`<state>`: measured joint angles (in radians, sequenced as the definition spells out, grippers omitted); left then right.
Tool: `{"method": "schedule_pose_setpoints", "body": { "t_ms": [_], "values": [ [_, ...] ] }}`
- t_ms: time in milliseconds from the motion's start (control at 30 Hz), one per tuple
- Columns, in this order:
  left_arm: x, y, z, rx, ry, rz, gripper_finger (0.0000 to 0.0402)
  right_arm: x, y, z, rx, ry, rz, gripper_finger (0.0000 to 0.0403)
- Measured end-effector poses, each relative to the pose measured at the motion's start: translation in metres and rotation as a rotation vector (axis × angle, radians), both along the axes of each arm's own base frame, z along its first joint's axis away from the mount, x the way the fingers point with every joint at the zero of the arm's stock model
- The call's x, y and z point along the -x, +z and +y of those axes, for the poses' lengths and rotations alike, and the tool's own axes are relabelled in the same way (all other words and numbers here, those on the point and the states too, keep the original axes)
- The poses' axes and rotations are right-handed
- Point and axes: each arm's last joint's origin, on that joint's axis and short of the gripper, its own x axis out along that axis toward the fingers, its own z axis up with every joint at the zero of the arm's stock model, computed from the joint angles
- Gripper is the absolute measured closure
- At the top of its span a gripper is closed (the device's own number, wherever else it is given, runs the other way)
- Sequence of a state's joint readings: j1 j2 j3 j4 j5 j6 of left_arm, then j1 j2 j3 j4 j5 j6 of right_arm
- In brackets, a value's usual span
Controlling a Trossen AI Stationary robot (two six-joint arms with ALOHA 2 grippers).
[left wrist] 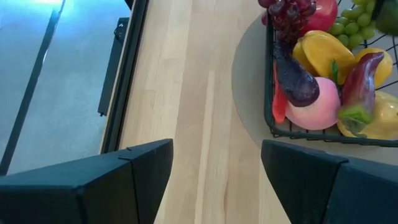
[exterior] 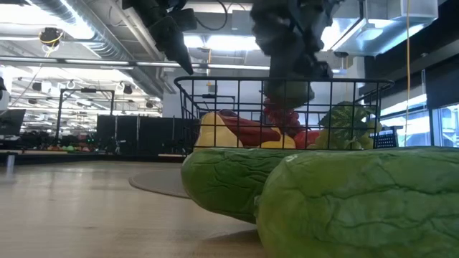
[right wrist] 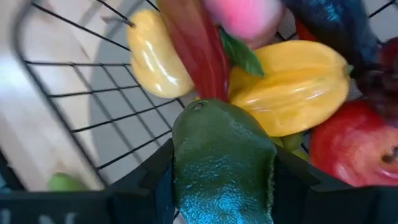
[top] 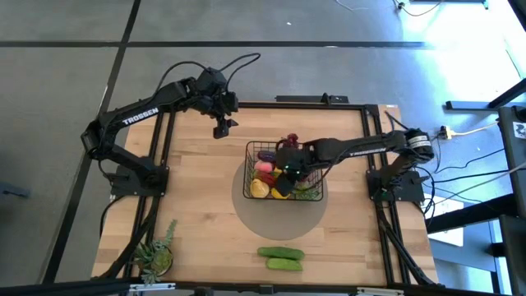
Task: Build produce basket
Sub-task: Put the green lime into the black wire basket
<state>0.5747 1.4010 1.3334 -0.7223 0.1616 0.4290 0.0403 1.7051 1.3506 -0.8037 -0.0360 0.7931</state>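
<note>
- The right pincer (right wrist: 221,186) is gripping a bumpy dark green fruit (right wrist: 221,155), hanging over the basket (top: 255,150) in the middle of the counter (top: 205,205).
- That fruit is looking rigid, light and glossy, so probably slippery; gripping across its widest part seems safest.
- The left pincer (left wrist: 214,165) is waiting open, empty, near the counter's far edge.
- Two cucumbers (top: 280,258) are lying outside, near the front edge, and blocking much of the low view.
- The produce underneath the pile is mostly hidden.
</note>
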Motion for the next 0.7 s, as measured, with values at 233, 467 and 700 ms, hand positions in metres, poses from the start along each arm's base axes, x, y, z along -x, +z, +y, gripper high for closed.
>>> {"method": "schedule_pose_setpoints", "body": {
  "t_ms": [233,467,700],
  "values": [
    [0.0,0.0,0.0,0.0,0.0,0.0,0.0168,-0.017,-0.028,0.0,-0.064,0.041,0.037,0.0227],
    [0.0,0.0,0.0,0.0,0.0,0.0,0.0168,-0.021,-0.033,-0.006,-0.108,0.06,0.031,0.0223],
    [0.0,0.0,0.0,0.0,0.0,0.001,0.0168,-0.021,-0.033,-0.008,-0.082,0.052,0.03,0.019]
  ]
}}
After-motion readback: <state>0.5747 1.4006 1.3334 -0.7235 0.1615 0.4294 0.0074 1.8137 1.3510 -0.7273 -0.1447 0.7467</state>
